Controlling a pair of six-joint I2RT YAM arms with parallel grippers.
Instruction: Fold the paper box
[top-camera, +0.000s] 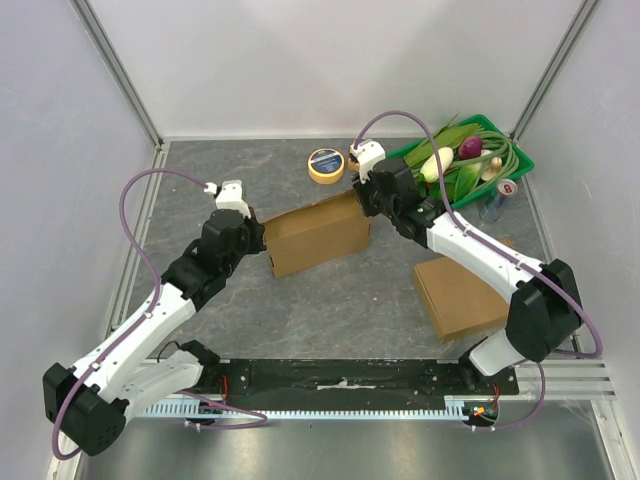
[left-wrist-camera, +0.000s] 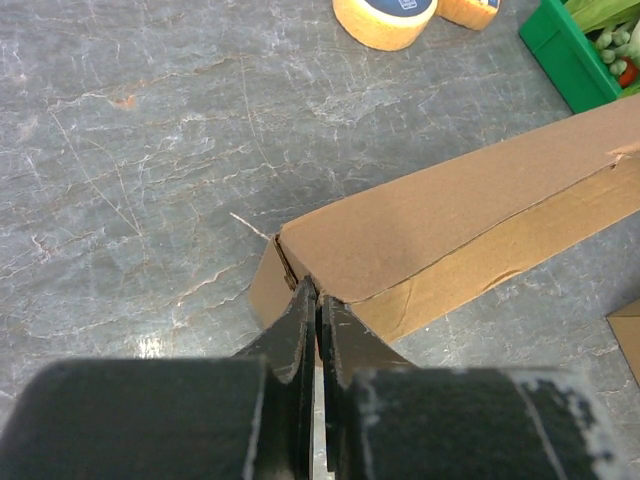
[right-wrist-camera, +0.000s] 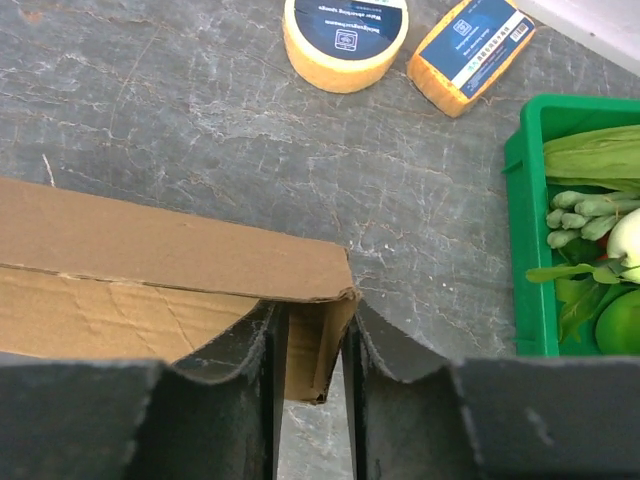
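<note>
Grey veined tabletop (top-camera: 350, 300), white walls (top-camera: 330, 60); paper box (top-camera: 315, 235) lies mid-table.

Tabletop (top-camera: 340, 300): grey, marbled stone look. Centre: brown paper box (top-camera: 315, 235), lying lengthwise. Right side, well apart from it: second cardboard piece (top-camera: 460, 297). Far edge: round yellow pack (top-camera: 326, 165), wedge pack (right-wrist-camera: 470, 55) just beside. Far right: green tray (right-wrist-camera: 522, 260).

A grey stone-patterned table (top-camera: 280, 170), white walls (top-camera: 330, 60) behind and beside it, metal posts (top-camera: 121, 72) at its far corners.
</note>
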